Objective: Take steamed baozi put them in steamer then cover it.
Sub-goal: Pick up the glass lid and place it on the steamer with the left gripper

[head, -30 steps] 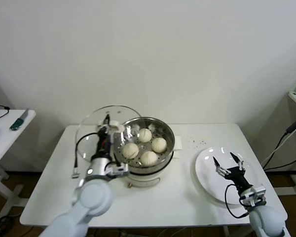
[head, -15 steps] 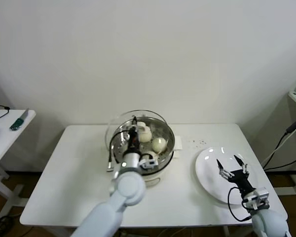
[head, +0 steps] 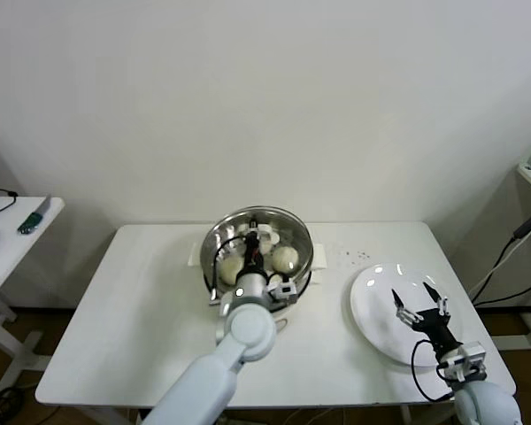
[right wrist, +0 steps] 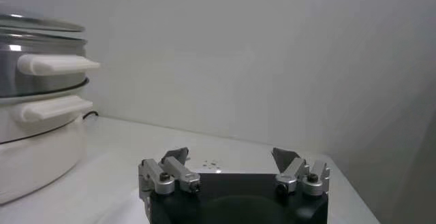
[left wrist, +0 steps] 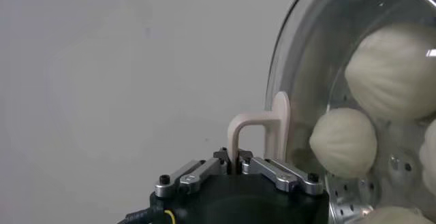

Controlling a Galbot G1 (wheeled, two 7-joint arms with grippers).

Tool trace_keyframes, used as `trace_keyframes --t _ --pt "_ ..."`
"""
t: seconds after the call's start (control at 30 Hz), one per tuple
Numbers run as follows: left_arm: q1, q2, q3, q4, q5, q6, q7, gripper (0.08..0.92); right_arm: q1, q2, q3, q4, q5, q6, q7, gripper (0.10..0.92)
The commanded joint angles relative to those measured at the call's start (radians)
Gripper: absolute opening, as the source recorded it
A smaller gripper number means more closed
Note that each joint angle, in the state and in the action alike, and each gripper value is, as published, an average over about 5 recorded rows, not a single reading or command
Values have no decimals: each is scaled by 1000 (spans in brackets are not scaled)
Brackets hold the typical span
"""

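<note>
The steel steamer [head: 303, 257] stands on its white pot base at the table's middle. Baozi [head: 286, 258] lie inside it under the clear glass cover [head: 283, 220], which lies over the basket. My left gripper [head: 252, 243] is shut on the cover's cream handle [left wrist: 262, 133]; in the left wrist view baozi [left wrist: 343, 142] show through the glass. My right gripper [head: 418, 301] is open and empty above the white plate [head: 372, 301]. The right wrist view shows the steamer [right wrist: 34, 48] far off, with the open right gripper [right wrist: 231, 158] in front.
The white plate lies at the table's right front. A small side table [head: 13, 235] with tools stands at the far left. A black cable [head: 513, 248] hangs at the right.
My left gripper has carried the cover from the steamer's left side rightwards and over the basket. The right gripper has drifted slightly toward the table's front.
</note>
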State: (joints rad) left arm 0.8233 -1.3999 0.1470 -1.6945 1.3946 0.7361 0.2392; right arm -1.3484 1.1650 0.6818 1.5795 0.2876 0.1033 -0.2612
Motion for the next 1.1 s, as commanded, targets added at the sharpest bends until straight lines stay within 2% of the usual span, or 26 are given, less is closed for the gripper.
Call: trace_keyframes --t 0.03,0.37,1.1 --pt "-8 -19 8 36 6 49 5 154 0 4 2 0 -5 0 -1 823" --pt "2 -6 13 8 8 49 10 154 2 7 3 -3 -7 2 -1 823" --pt "1 27 35 33 5 49 -30 154 2 24 9 -10 -1 13 -11 823"
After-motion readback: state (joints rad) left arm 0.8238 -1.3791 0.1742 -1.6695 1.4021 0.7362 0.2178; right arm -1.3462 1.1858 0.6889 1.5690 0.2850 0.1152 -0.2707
